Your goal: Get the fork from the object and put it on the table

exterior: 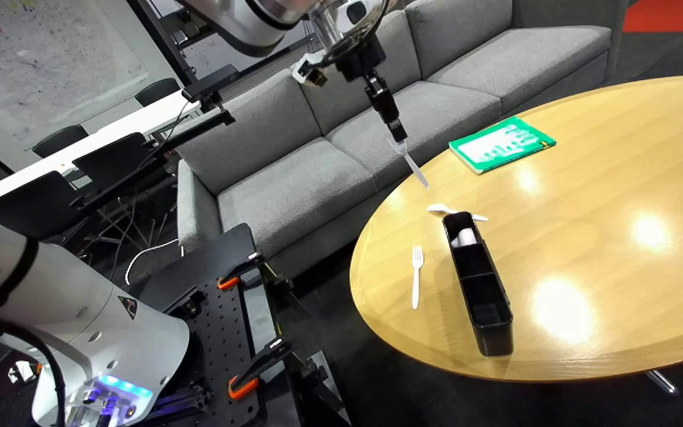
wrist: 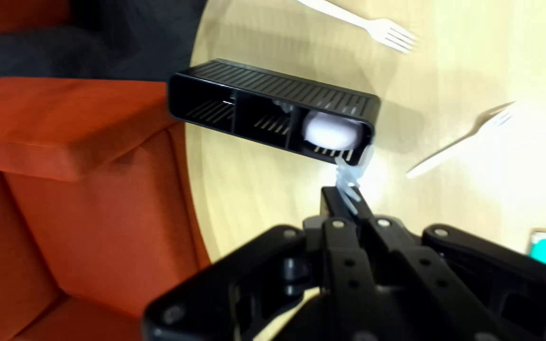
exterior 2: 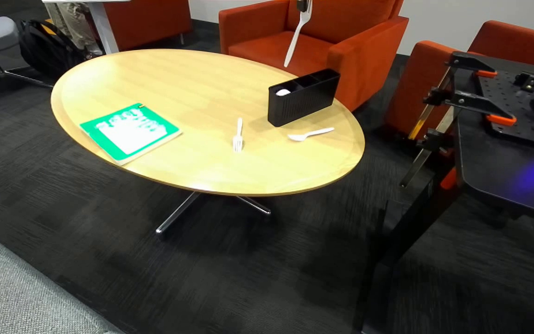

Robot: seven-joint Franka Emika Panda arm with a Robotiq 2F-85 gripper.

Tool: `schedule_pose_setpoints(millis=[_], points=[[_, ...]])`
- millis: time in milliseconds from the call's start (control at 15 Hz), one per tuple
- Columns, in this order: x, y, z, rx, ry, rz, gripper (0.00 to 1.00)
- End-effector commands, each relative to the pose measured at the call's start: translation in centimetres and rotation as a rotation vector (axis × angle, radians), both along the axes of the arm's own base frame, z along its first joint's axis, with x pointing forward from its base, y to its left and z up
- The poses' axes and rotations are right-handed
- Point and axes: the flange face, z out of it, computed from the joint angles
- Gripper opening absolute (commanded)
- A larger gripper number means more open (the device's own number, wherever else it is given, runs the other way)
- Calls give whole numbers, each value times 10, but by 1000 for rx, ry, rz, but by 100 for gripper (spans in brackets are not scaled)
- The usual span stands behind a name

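My gripper is shut on a white plastic fork. It grips the tined end, and the handle hangs down at a slant above the table. The fingertips show only at the top edge in an exterior view, with the held fork below. In the wrist view the fork's tines show at the fingertips, near the end of the holder. The black three-compartment holder stands on the table. Its end compartment holds a rounded white item.
Two white forks lie on the table: one beside the holder on the robot's side, one between the holder and a green-and-white book. A grey sofa and a red armchair stand by the table.
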Motion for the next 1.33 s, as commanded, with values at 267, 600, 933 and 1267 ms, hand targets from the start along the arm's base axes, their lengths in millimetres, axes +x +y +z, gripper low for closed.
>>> schedule_pose_setpoints(millis=[267,600,933,1267], points=[[-40,48,-26,351,-213,197,1],[-47,60,-51,448,-234,198,4],[-43,57,-58,461,-234,184,1],[-32,54,-121,515,-236,145,1]])
